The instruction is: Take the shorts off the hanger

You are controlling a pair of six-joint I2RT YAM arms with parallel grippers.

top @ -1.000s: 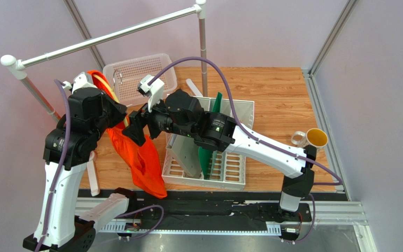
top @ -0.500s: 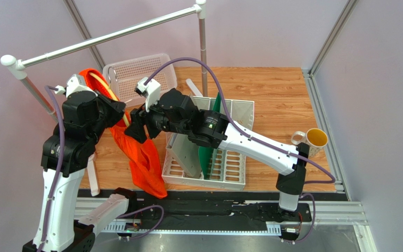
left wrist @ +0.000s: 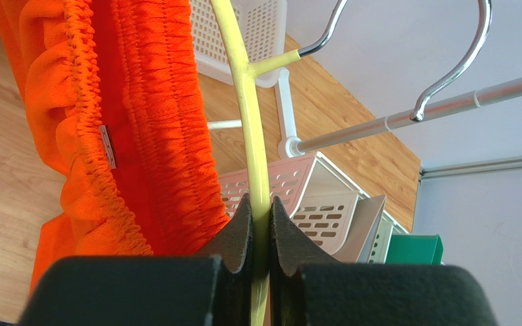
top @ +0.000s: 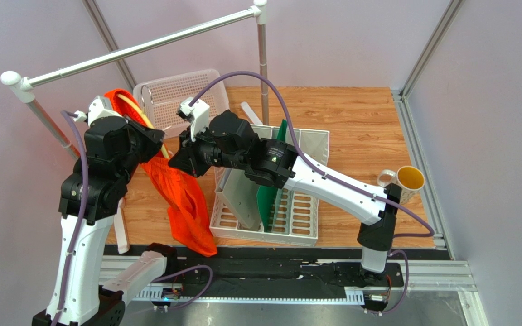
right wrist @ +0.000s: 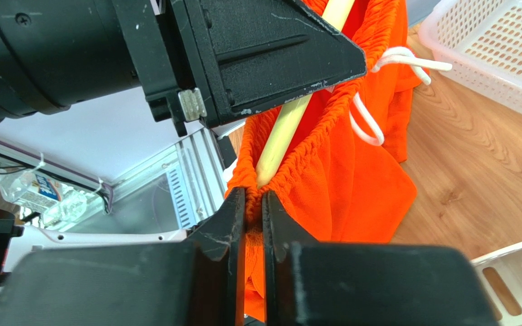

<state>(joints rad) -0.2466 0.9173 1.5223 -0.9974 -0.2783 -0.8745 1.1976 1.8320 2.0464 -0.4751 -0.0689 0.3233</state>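
Brace the hanger [left wrist: 254, 142], pinched in the left gripper [left wrist: 260, 204], near the left edge of the table [top: 359, 115]. Peel the shorts [right wrist: 338, 183], waistband nipped by the right gripper [right wrist: 253, 204], off slowly, avoiding snags.

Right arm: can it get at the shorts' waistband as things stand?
Looks like yes: the right gripper is pinching the shorts at the waistband, beside the hanger, which the left gripper clamps. Nothing blocks it.
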